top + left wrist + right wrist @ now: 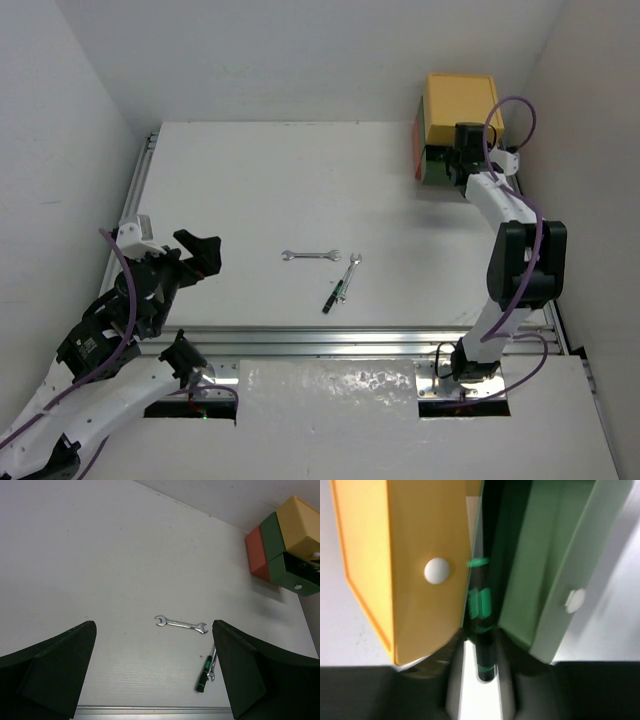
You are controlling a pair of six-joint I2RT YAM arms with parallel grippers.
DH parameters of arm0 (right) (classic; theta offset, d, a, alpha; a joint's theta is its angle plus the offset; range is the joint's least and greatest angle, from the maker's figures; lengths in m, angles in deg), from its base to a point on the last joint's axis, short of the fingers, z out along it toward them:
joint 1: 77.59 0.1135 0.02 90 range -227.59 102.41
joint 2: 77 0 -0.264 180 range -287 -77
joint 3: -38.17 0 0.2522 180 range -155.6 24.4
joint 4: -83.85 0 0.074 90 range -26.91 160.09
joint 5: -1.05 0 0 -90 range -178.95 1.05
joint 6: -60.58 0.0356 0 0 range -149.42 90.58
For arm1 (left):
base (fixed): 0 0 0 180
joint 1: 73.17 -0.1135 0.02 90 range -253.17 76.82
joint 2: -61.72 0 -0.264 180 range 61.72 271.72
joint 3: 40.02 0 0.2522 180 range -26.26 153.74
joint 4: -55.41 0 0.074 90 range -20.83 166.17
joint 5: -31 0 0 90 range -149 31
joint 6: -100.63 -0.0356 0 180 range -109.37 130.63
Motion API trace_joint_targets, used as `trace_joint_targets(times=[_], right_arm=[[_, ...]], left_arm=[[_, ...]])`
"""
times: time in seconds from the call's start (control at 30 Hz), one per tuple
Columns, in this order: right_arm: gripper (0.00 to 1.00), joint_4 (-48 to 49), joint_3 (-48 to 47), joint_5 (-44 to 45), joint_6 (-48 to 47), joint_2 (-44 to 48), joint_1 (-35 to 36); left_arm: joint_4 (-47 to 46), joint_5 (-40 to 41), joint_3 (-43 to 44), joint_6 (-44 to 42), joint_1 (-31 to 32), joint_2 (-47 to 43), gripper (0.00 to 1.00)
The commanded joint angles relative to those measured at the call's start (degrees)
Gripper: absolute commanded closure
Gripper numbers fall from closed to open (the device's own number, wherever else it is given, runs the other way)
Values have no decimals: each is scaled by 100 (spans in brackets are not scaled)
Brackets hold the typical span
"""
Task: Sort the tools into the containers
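White table top (260, 190): flat, matte, lightly speckled. Aluminium rails (320, 340) run along its near and left edges. Plain white walls (300, 50) enclose the back and both sides. A wrinkled white sheet (330, 395) lies on the ledge just beyond the near rail.

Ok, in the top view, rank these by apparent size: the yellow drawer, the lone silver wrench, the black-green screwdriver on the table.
1. yellow drawer, clearly largest
2. lone silver wrench
3. black-green screwdriver, which looks a little shorter than the wrench; it is a close call
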Motion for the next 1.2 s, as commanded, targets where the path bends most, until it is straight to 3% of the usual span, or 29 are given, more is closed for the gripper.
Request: trace_joint_targets(times=[0.0,0.1,0.3,0.4,0.47,0.53,0.57,0.6,0.67,0.73,0.8,0.9,0.93,1.17], right_arm=[[66,490,-131,-6,-8,-46,15],[40,789,-219,-340,-236,-125,-153],[32,1691,-342,-1016,-1059,15,-109],[25,2167,-518,-2121,-2077,164,-21],[23,2589,-317,-3456,-2859,409,338],[10,2540,-245,-4605,-3879,786,645],[9,1112,-446,-4568,-5259,884,1230],[5,253,-735,-4394,-6021,981,1636],[1,-1554,-756,-3133,-7244,1008,2792],[1,-2266,-196,-1231,-6772,1174,3665],[1,-1929,963,-816,-5606,1690,3985],[1,-1096,2125,-360,-4896,2115,4819],[1,-1057,2240,155,-4538,2142,5231],[3,-1084,2127,1073,-3313,1369,6245]], left_arm=[[-156,-38,30,-70,12,-22,0],[-147,-38,30,-70,12,-22,0],[-156,-20,38,-70,12,-13,0],[-42,155,73,53,3,-39,0],[107,383,117,219,3,-30,0],[308,655,144,473,3,22,0],[379,735,179,545,3,40,0],[467,814,188,597,3,83,0],[468,797,197,633,3,172,0],[459,797,197,624,-6,233,0],[459,788,205,616,-32,268,0],[380,710,179,537,-111,260,0],[345,683,179,510,-138,251,0],[258,543,144,396,-164,181,0]])
